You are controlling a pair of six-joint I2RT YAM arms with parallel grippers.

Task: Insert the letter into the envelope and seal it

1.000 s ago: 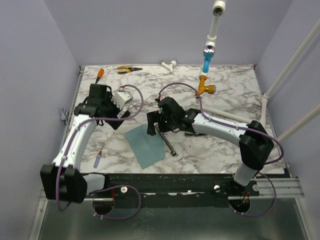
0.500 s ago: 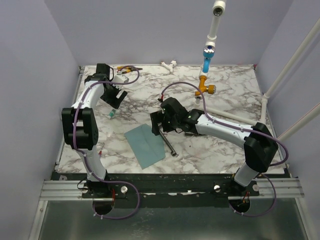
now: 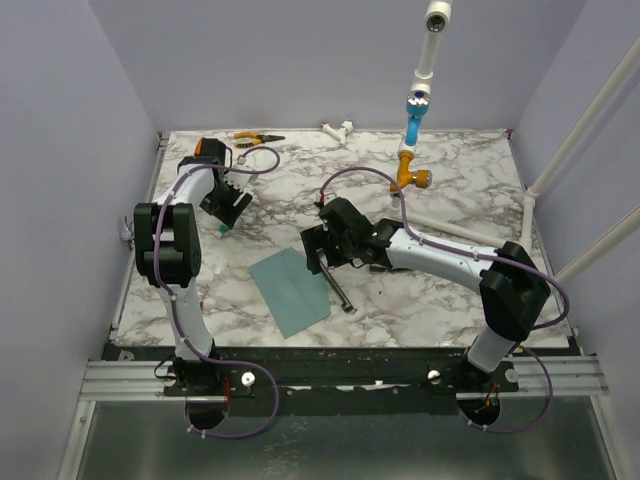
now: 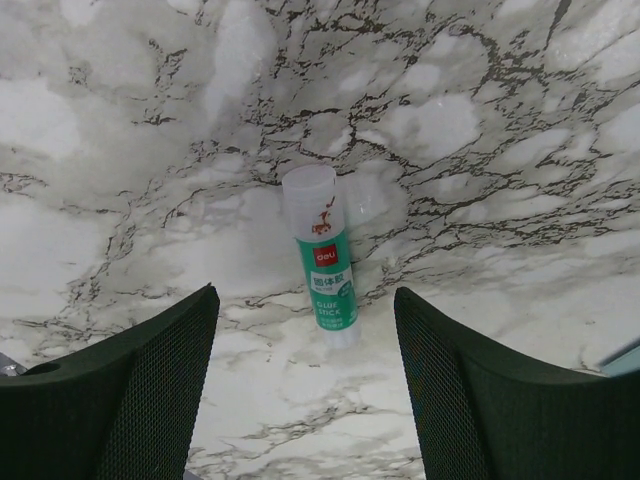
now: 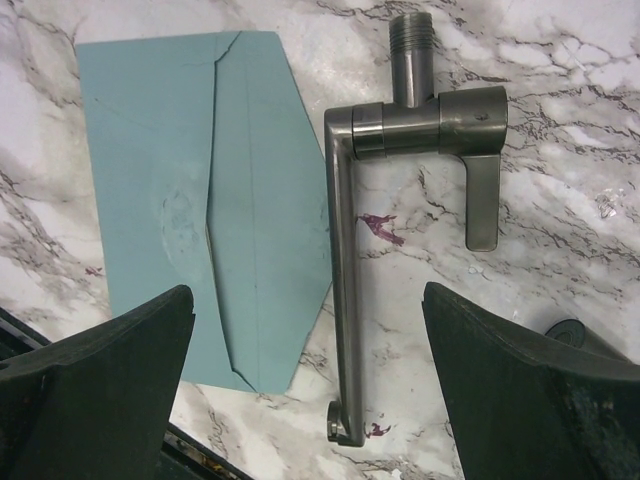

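The teal envelope (image 3: 289, 291) lies flat near the table's front, its pointed flap (image 5: 265, 190) folded open. The letter is out of view. My right gripper (image 3: 316, 252) hovers open over the envelope's far edge; in the right wrist view its fingers (image 5: 110, 380) straddle the flap and a metal lever handle (image 5: 344, 260). My left gripper (image 3: 227, 210) is far left, open. In the left wrist view a green-and-white glue stick (image 4: 322, 255) lies on the marble just ahead of the left gripper (image 4: 303, 310), touching neither finger.
The metal lever handle (image 3: 336, 284) lies right beside the envelope. At the back are yellow pliers (image 3: 258, 139), an orange-handled screwdriver (image 3: 201, 147), a white fitting (image 3: 339, 128) and an orange pipe fitting (image 3: 411, 178) under a hanging pipe.
My left arm has come down over the glue stick, its jaws narrowing a little. The right arm has hardly moved.
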